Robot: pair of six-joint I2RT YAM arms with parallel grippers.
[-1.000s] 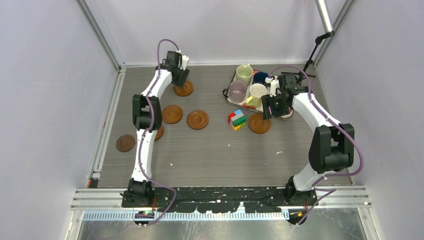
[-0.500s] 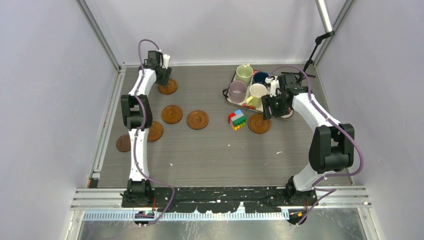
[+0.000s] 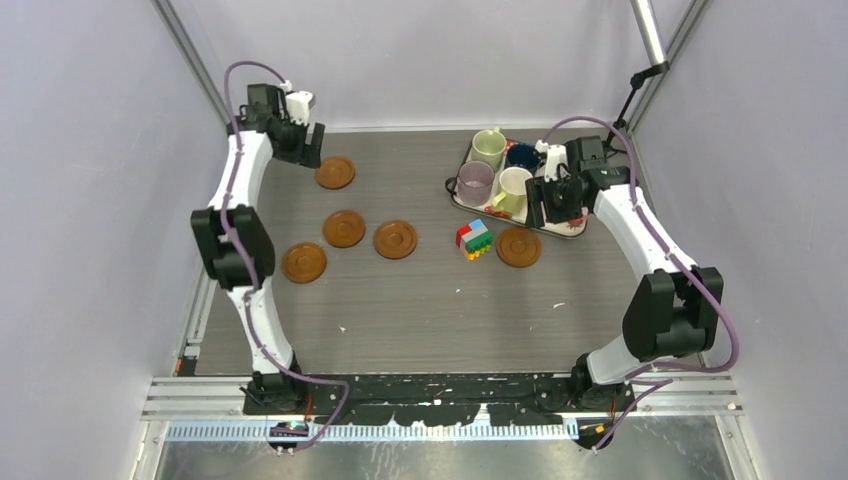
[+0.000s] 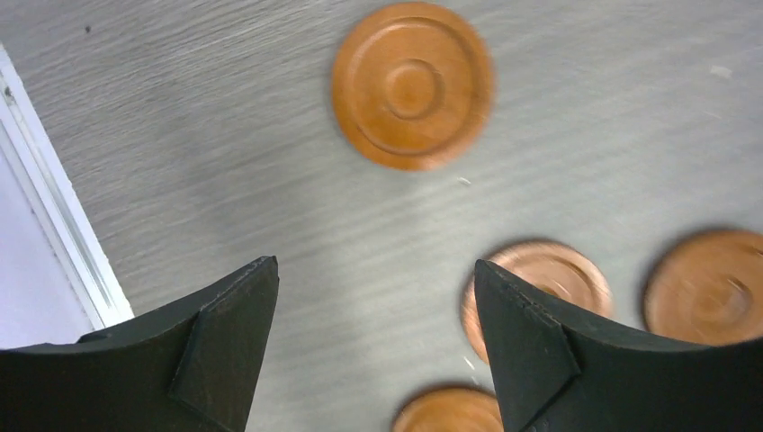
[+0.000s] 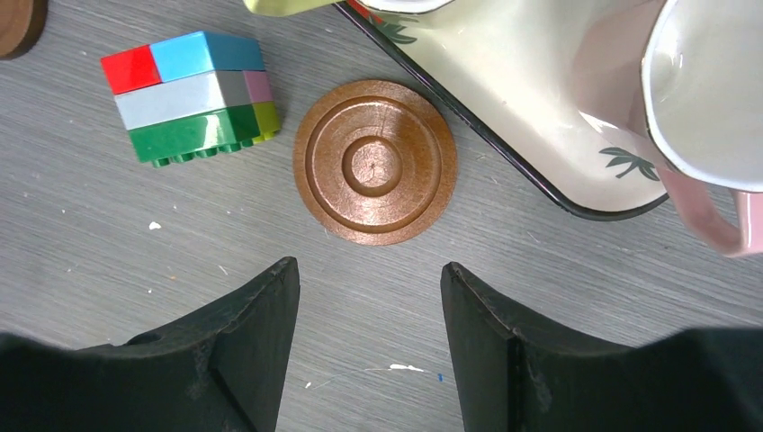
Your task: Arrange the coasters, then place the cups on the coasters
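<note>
Five brown coasters show from above: one at the back left (image 3: 335, 172), three in a loose row (image 3: 343, 228) (image 3: 395, 239) (image 3: 303, 262), and one right of centre (image 3: 518, 246). My left gripper (image 3: 305, 145) (image 4: 374, 264) hangs open and empty above bare table, just left of the back coaster (image 4: 412, 85). Light green (image 3: 489, 147), dark blue (image 3: 520, 155), mauve (image 3: 475, 182) and pale yellow (image 3: 514, 190) cups stand on the tray (image 3: 577, 229). My right gripper (image 3: 548, 205) (image 5: 367, 265) is open and empty over the tray's front. Its wrist view shows a coaster (image 5: 375, 162) and a pink cup (image 5: 697, 99).
A multicoloured block toy (image 3: 474, 238) (image 5: 193, 94) sits just left of the right-hand coaster. The white rail (image 4: 54, 225) of the left wall runs close to my left gripper. The tray rim (image 5: 504, 144) lies right beside the coaster under my right gripper.
My left gripper slid the back coaster leftward, let it go with jaws widening, and swung off to the back left corner. The right gripper rose slightly.
</note>
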